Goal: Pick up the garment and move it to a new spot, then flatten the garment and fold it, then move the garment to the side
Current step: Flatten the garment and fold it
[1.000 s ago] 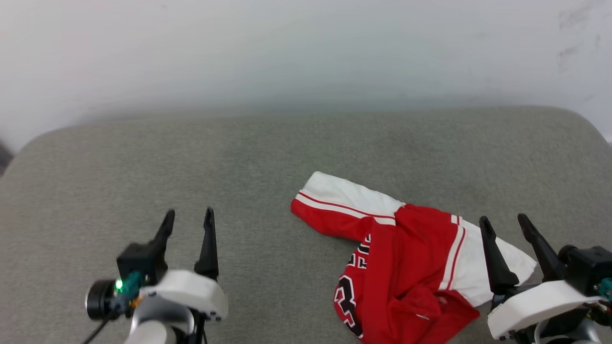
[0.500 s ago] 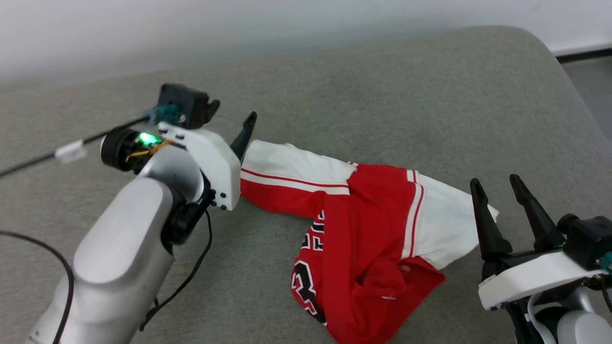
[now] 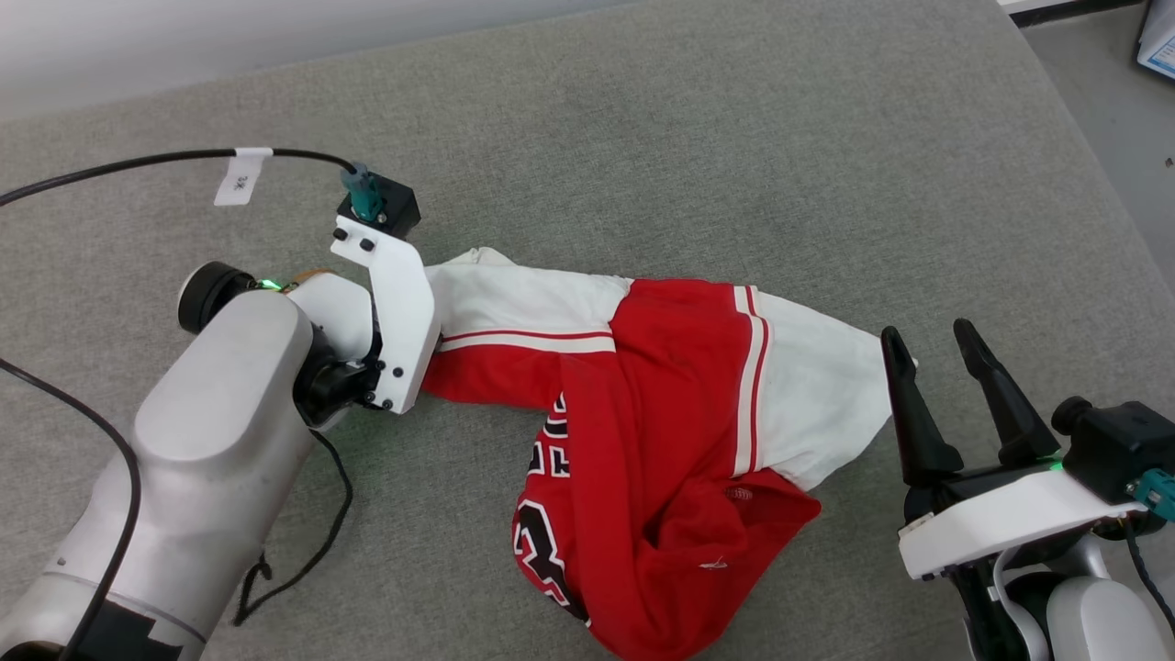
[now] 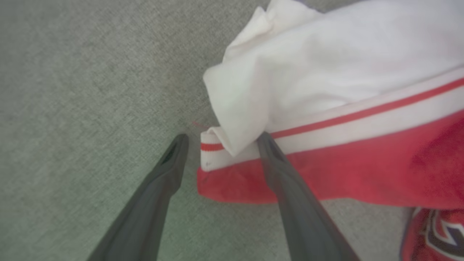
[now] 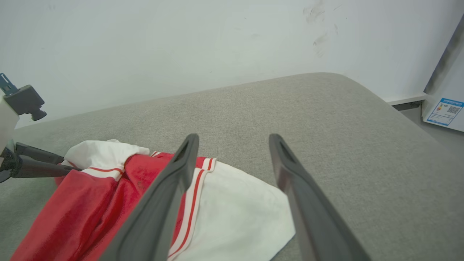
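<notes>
Red-striped trim at the left end of the garment (image 3: 679,413) is straddled by the left gripper (image 4: 222,137), spread wide, nothing clamped. The garment is laid crumpled on the grey cushion (image 3: 643,138); beside its right sleeve the right gripper (image 3: 927,332) is held wide apart, empty.

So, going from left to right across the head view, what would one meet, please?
Left forearm → left gripper, fingers open at the sleeve's end → garment → right gripper, fingers open.
</notes>
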Motion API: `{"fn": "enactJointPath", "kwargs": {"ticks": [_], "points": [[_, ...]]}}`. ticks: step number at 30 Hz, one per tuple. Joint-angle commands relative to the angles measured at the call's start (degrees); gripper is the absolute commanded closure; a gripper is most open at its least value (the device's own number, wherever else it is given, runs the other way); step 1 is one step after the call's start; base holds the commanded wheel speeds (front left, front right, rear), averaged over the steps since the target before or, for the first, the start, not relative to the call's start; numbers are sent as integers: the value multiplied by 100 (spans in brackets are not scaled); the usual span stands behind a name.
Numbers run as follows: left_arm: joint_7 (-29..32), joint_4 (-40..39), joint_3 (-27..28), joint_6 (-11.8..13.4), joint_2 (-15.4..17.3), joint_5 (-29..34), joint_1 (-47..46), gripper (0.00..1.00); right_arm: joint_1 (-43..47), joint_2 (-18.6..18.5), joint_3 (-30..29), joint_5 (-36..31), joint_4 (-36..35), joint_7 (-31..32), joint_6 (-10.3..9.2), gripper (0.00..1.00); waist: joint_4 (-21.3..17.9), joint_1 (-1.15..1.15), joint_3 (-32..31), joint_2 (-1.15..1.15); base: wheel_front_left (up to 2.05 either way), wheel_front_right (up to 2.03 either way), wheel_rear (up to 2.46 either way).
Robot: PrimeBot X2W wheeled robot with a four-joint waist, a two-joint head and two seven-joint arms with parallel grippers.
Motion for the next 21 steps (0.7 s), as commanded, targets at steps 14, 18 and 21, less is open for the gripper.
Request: {"fn": "enactJointPath", "kwargs": {"ticks": [14,18,21], "points": [[-1395,-239,-62,-14,-121,-30,377,100,158,18,-181,-107,-34,180,-2,0,522,-1,-555,0,0,0,0],[-1960,-725,67,259,-15,-25,872,100,304,16,-252,-184,-186,347,-2,0,808,-1,-826,0,0,0,0],[-2217,-1181,150,511,83,-96,1468,100,447,17,-285,-205,-302,469,-2,0,999,-1,-1019,0,0,0,0]]}}
